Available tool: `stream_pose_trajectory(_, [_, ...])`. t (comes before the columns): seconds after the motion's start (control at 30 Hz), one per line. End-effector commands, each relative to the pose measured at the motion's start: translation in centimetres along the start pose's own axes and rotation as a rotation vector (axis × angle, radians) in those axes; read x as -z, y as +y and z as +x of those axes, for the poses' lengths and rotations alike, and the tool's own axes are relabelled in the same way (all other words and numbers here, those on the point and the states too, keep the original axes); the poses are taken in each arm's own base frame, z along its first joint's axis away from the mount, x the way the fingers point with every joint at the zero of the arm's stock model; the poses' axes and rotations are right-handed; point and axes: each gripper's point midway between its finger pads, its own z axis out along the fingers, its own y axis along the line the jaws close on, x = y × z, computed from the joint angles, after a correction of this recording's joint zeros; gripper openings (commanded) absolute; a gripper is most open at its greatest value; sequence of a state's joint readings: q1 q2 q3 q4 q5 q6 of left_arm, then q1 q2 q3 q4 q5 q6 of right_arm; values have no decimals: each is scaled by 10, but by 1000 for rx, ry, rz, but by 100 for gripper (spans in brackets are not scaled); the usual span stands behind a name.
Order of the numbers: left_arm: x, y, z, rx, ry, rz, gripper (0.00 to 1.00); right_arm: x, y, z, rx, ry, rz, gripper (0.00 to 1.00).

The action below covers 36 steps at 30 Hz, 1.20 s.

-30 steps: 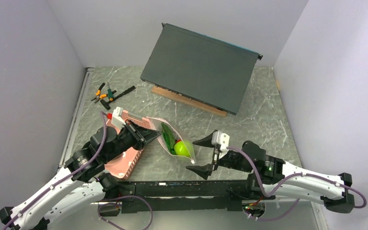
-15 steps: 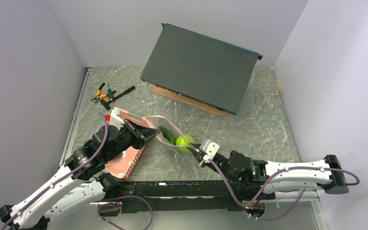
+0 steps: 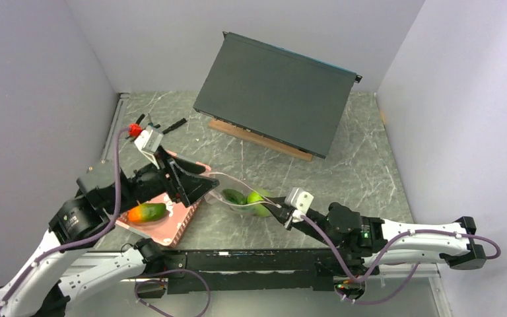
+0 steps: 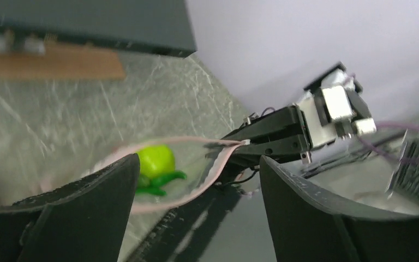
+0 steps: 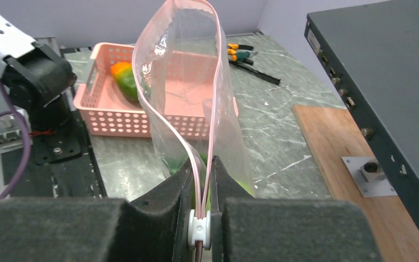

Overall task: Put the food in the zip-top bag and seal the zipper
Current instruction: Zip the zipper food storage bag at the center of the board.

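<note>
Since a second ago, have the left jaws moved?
Yes: the left jaws opened and rose, with little sideways movement.

From above, the left arm (image 3: 115,191) covers much of the basket (image 3: 181,228) and most of the tools (image 3: 175,123) behind it. The left wrist view is blurred, but apple (image 4: 155,158) and pepper (image 4: 163,177) show distinctly inside the open bag (image 4: 193,164). In the right wrist view the bag hides part of the mango (image 5: 123,76), the right gripper (image 5: 202,166) runs off the bottom edge, the box (image 5: 382,71) off the right.
</note>
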<state>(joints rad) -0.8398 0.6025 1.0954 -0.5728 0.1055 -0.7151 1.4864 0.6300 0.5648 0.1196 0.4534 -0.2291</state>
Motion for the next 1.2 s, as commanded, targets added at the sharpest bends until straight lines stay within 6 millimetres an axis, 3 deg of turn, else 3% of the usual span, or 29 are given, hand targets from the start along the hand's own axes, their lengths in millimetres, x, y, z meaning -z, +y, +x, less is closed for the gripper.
stream_pose_trajectory(0.0, [-16,-21,14,-572,186,215,86,6,8,-22,-72,-24,-73,0])
stream_pose_trajectory(0.17, [-45,-36,19,-1009,113,367,97,7,8,-23,-84,-23,-76,0])
stream_pose_trajectory(0.3, [-61,-55,36,-1150,127,533,100,7,11,-26,-86,-14,-94,0])
stream_pose_trajectory(0.5, [-75,-70,58,-1189,223,650,100,10,11,-25,-86,-5,-101,0])
stream_pose_trajectory(0.63, [-83,-64,90,-1175,380,681,98,10,11,-26,-82,-9,-103,0])
stream_pose_trajectory(0.83, [-80,-61,102,-1134,420,697,95,7,10,-19,-71,11,-91,0])
stream_pose_trajectory(0.97, [-82,-43,115,-1111,541,642,83,9,10,-25,-79,-5,-95,0])
stream_pose_trajectory(1.07, [-87,-24,119,-1124,571,556,65,9,9,-27,-81,-15,-95,0])
stream_pose_trajectory(1.17, [-88,-8,122,-1146,588,498,38,10,9,-25,-75,-10,-92,0])
